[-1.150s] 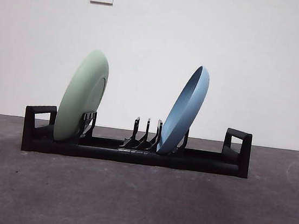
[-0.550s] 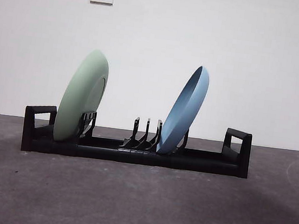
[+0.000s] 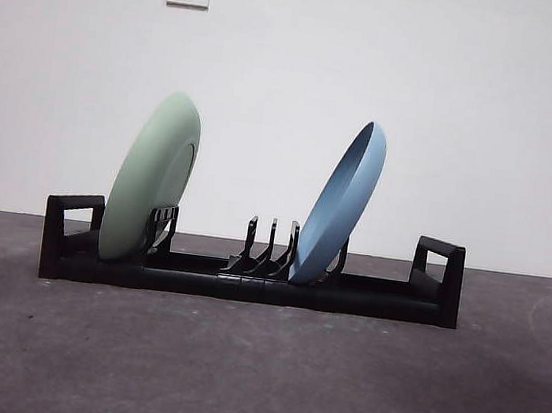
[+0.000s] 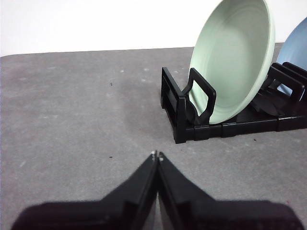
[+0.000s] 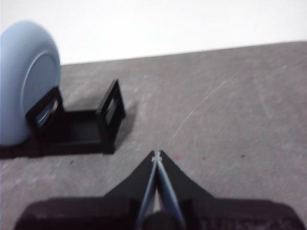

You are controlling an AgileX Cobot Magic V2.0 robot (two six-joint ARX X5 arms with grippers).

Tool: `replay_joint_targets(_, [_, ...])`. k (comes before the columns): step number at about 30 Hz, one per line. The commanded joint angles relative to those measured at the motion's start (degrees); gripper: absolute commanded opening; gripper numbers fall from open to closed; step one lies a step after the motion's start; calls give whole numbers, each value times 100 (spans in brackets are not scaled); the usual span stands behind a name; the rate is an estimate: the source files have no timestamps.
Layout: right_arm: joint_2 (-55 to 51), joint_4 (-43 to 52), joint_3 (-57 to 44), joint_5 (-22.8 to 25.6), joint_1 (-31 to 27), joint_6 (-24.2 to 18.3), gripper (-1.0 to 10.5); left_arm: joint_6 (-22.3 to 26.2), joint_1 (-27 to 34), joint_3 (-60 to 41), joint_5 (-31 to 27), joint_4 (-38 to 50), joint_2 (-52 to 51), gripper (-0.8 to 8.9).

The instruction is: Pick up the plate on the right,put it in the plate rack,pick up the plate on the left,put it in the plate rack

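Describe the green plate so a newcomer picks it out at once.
Find the long black plate rack on the grey table. The green plate stands tilted at its left end, beside the loop handle. The other plate, nearer the middle, is blue.

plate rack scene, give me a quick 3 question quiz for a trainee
1. True or false: both plates already stand in the rack.
2. Which plate stands nearer the rack's end handle: A) the green plate, B) the blue plate?
3. What state are the left pincer and the right pincer in?

Key
1. True. Each plate leans on edge between the prongs.
2. A. The green plate stands right beside one end handle; the blue plate stands near the middle.
3. Both are shut, hold nothing and are over bare table, apart from the rack.
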Motion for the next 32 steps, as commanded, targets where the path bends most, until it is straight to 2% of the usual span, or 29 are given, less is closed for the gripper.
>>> replay_joint_targets(1, [-17, -125, -68, -173, 9, 42, 1, -28, 15, -83, -9, 22, -7, -3])
replay_joint_targets(6, [31, -162, -66, -584, 11, 79, 1, -28, 15, -83, -9, 22, -7, -3])
replay_joint_targets(11, [85, -162, -66, -369, 9, 74, 1, -28, 15, -83, -9, 22, -7, -3])
replay_joint_targets(32, [90, -162, -66, -404, 9, 74, 1, -28, 15, -83, -9, 22, -7, -3])
